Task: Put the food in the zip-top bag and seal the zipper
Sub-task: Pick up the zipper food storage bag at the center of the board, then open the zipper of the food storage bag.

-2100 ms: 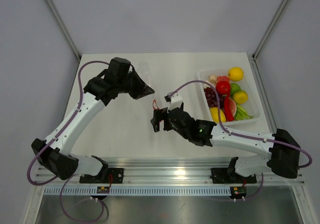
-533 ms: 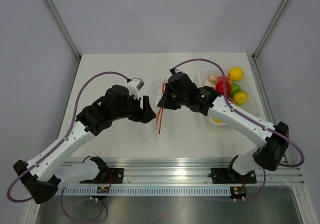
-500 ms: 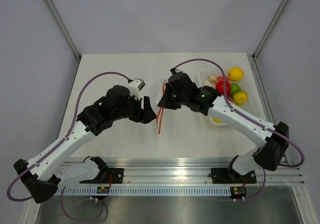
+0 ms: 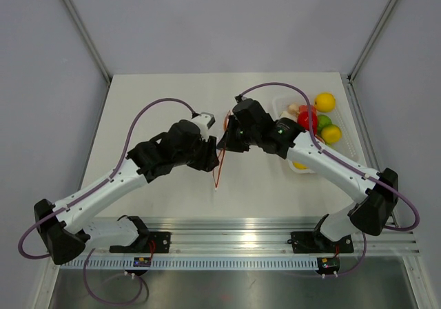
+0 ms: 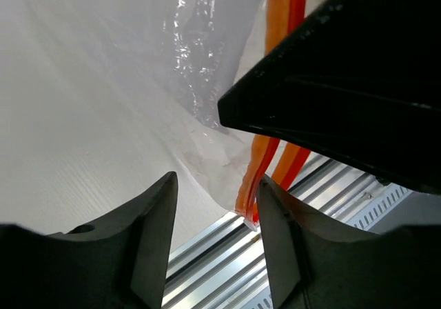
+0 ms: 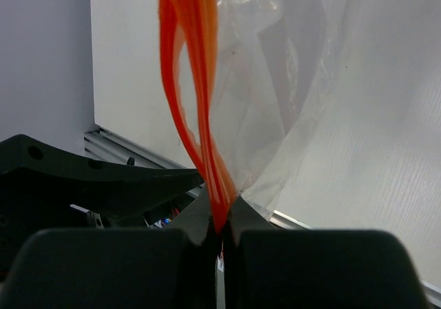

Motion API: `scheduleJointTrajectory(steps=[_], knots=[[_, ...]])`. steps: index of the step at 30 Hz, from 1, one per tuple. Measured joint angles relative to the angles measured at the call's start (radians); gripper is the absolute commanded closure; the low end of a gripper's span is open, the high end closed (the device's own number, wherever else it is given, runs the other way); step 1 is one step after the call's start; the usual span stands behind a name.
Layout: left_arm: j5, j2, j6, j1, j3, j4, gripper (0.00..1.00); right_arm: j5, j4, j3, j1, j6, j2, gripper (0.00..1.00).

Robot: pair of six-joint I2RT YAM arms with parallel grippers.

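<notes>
clear crinkly glossy plastic bag [image 5: 200,67], shiny orange zipper [image 6: 196,81], matt black fingers [image 5: 151,240]

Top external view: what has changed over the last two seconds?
The right gripper reached forward, took the zipper and lifted the zip-top bag. The left gripper moved down to the strip's lower end, jaws open. The food stayed put.

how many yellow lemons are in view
3 lemons: one at the far end of the white tray, one by its right wall, one mostly hidden under the right arm. The arm covers part of the tray, so more may be hidden.
</notes>
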Motion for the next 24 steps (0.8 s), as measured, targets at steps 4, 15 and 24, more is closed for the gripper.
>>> scheduleJointTrajectory(steps=[4,15,24], knots=[[-0.033,0.005,-0.002,-0.002,0.003,0.003,0.58,-0.006,0.000,0.000,-0.005,0.003,0.000,1.00],[-0.127,0.037,-0.039,-0.027,0.004,0.029,0.55,-0.007,0.008,-0.008,-0.013,0.034,-0.004,1.00],[-0.150,0.067,-0.055,-0.050,0.034,0.024,1.00,-0.031,0.016,-0.023,-0.021,0.063,-0.014,0.47]])
